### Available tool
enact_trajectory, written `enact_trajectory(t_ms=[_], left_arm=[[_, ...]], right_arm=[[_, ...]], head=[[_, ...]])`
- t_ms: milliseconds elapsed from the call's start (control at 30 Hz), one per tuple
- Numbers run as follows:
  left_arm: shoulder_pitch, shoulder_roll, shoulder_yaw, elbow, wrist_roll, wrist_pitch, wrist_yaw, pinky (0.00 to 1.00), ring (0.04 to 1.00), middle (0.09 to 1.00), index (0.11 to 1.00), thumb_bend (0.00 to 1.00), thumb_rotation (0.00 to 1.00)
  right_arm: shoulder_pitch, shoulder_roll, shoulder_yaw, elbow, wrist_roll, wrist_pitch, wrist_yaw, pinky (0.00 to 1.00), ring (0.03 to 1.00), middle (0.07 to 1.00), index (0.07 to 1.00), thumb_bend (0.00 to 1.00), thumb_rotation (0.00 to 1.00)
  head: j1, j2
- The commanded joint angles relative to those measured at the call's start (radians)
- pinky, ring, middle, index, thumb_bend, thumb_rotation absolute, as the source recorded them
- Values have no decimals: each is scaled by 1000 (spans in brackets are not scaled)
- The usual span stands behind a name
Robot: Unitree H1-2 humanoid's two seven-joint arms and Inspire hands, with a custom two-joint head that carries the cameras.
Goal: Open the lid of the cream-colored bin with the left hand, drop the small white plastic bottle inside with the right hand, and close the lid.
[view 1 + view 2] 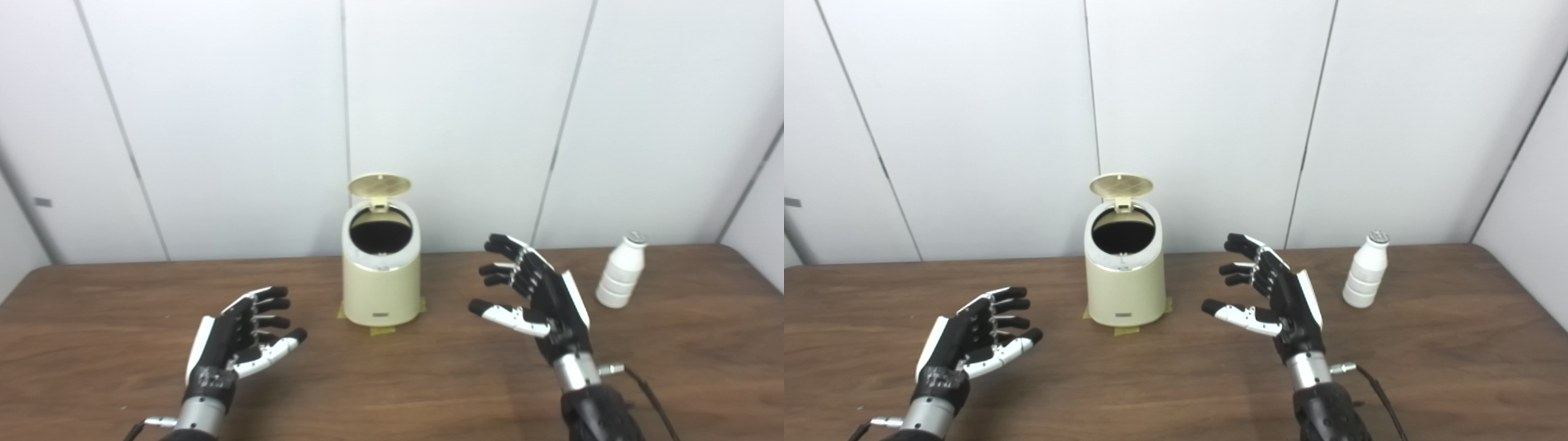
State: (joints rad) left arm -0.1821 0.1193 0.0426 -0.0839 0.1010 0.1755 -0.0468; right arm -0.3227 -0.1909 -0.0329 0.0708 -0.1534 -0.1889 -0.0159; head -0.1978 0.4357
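Observation:
The cream-colored bin (381, 288) stands at the back middle of the table, taped down at its base. Its round lid (379, 185) is tipped up at the rear, and the dark inside shows. The small white plastic bottle (621, 271) stands upright at the back right, well apart from the bin. My left hand (242, 337) hovers open over the table, front left of the bin, holding nothing. My right hand (531, 294) is open too, palm facing left, between the bin and the bottle and touching neither.
The brown wooden table (392, 392) runs the full width, with its right edge (759, 269) near the bottle. White wall panels (245, 122) rise right behind the bin. A thin cable (649, 392) trails from my right wrist.

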Motion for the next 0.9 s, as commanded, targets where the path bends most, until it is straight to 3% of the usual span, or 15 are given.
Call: enact_trajectory(t_ms=[0, 133, 233, 333, 433, 633, 733, 867], left_arm=[[-37, 19, 4, -13, 8, -43, 13, 643, 665, 714, 737, 690, 91], [-43, 40, 18, 2, -4, -54, 10, 639, 673, 718, 748, 678, 82], [-46, 47, 26, 3, -9, -41, 10, 639, 688, 728, 759, 641, 34], [-54, 57, 31, 24, -11, -50, 10, 630, 696, 737, 760, 618, 3], [-66, 63, 33, 42, -5, -42, 15, 632, 690, 729, 745, 619, 10], [-78, 75, 34, 80, -19, -87, 6, 573, 654, 709, 736, 624, 2], [-79, 75, 35, 85, -19, -103, 9, 553, 635, 698, 727, 631, 0], [-81, 78, 37, 89, -11, -109, 15, 542, 642, 701, 724, 626, 1]], right_arm=[[-94, -48, -1, -72, -85, -1, -9, 527, 648, 793, 770, 811, 174], [-174, -139, -9, -165, -163, 165, 32, 536, 676, 790, 769, 830, 169], [-225, -219, -35, -157, -172, 226, 60, 544, 687, 810, 784, 840, 175], [-259, -287, -76, -103, -140, 242, 75, 588, 757, 869, 809, 858, 245], [-282, -329, -112, -71, -104, 251, 87, 614, 766, 852, 811, 868, 265], [-271, -381, -156, -57, -86, 301, 87, 660, 799, 849, 819, 806, 226], [-265, -397, -161, -33, -81, 311, 89, 712, 834, 863, 831, 810, 233], [-239, -404, -176, 12, -49, 349, 99, 709, 854, 899, 873, 821, 247]], head=[[-20, -7], [-116, -41], [-176, -68], [-216, -87], [-239, -98], [-263, -108], [-276, -109], [-280, -110]])
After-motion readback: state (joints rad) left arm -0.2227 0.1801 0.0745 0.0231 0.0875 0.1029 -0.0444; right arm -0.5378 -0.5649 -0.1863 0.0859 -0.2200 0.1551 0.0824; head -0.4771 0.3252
